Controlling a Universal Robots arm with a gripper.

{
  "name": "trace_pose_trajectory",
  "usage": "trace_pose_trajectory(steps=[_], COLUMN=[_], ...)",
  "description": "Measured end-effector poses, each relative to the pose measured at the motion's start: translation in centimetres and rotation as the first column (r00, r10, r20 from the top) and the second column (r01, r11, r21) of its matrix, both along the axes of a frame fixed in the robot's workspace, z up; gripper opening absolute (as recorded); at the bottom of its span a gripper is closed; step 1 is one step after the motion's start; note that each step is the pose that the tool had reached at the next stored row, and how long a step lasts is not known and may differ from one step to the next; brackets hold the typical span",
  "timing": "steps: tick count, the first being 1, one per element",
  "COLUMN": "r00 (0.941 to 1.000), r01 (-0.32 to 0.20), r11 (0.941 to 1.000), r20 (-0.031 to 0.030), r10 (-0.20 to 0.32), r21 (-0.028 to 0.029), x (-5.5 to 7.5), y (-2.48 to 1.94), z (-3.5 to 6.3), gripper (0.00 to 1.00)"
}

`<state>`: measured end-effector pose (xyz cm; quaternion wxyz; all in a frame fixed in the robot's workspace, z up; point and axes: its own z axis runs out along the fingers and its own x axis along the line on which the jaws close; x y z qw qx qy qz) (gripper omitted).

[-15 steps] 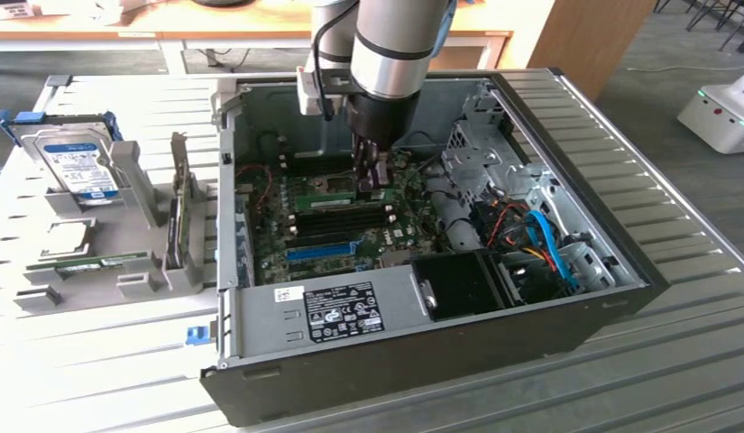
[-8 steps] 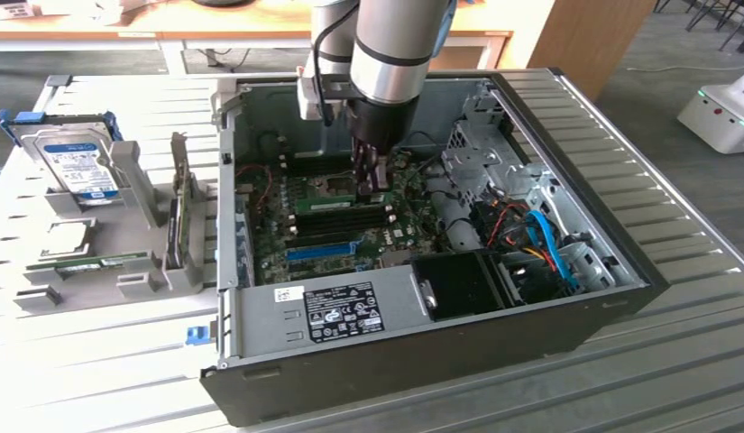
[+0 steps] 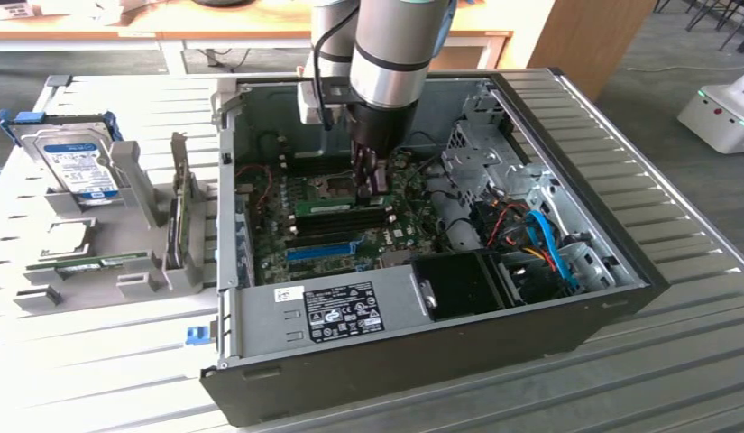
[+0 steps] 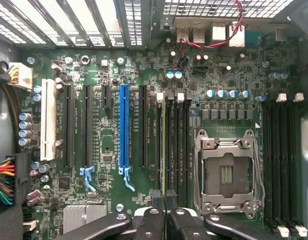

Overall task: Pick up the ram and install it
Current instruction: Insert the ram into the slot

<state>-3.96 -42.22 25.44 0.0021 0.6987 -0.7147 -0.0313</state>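
The ram (image 3: 333, 205) stands on edge inside the open computer case (image 3: 588, 307), a thin green strip lined up with the row of black memory slots (image 4: 181, 150) on the motherboard (image 4: 108, 145). From the wrist view I see it edge-on (image 4: 164, 150), a pale line running along the slot just beside the long black expansion slot. Whether it is pressed fully home or only resting in the slot, I cannot tell from here. The end effector (image 3: 372, 194) comes straight down into the case on the grey arm, and its two dark fingers (image 4: 155, 199) are drawn in close, clamped on the ram's thin edge with almost no gap between them (image 4: 163, 200). The empty processor socket (image 4: 226, 172) with its metal frame sits just beside the memory slots, and a second bank of slots lies on its far side. The long blue slot (image 4: 124, 125) is near the ram, apart from it by one black slot. Out on the slatted counter (image 3: 660, 388), toward the exterior view's left, a grey holder (image 3: 131, 280) carries the silver hard drive (image 3: 86, 167) with its blue label, standing upright, and another small green stick (image 3: 101, 263) lying low in the holder, well apart from the case.
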Motion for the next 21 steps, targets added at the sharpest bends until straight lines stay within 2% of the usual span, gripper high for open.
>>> trace_pose_trajectory(steps=[21], r00=[1.0000], r01=[0.000], r11=[1.0000], r20=[0.0000], r10=[0.000], r21=[-0.0001], x=[0.0], y=[0.00], z=[-1.29], gripper=[0.12])
